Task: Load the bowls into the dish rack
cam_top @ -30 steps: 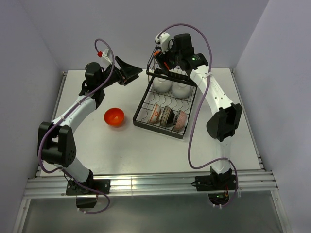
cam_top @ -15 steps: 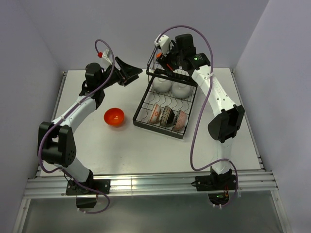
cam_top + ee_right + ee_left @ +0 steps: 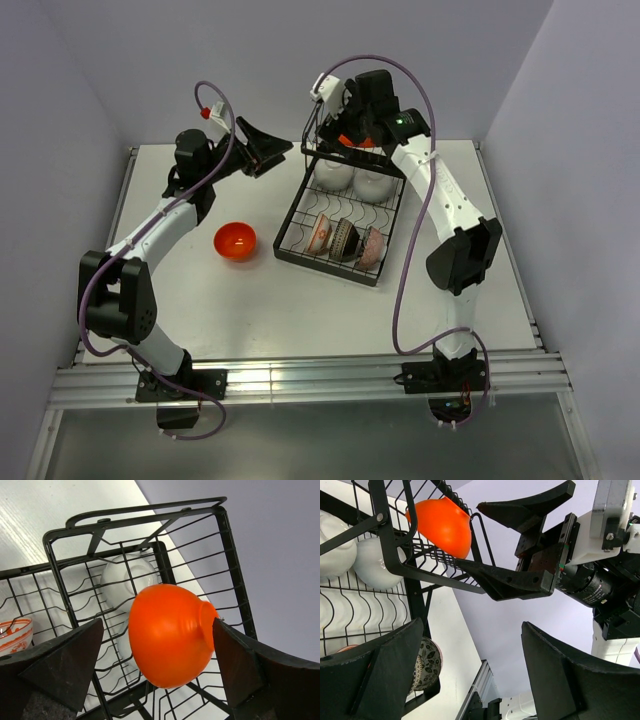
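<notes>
What we only half see —
From above, the right gripper (image 3: pixel 338 122) hides most of the orange bowl (image 3: pixel 350 140) in the dish rack (image 3: pixel 290 212); we catch a sliver. At the right wrist, the picture's left edge cuts the orange-and-white bowl (image 3: pixel 12 632), and a white bowl (image 3: pixel 122 577) sits partly behind the orange one — the rack itself runs off the bottom.
</notes>
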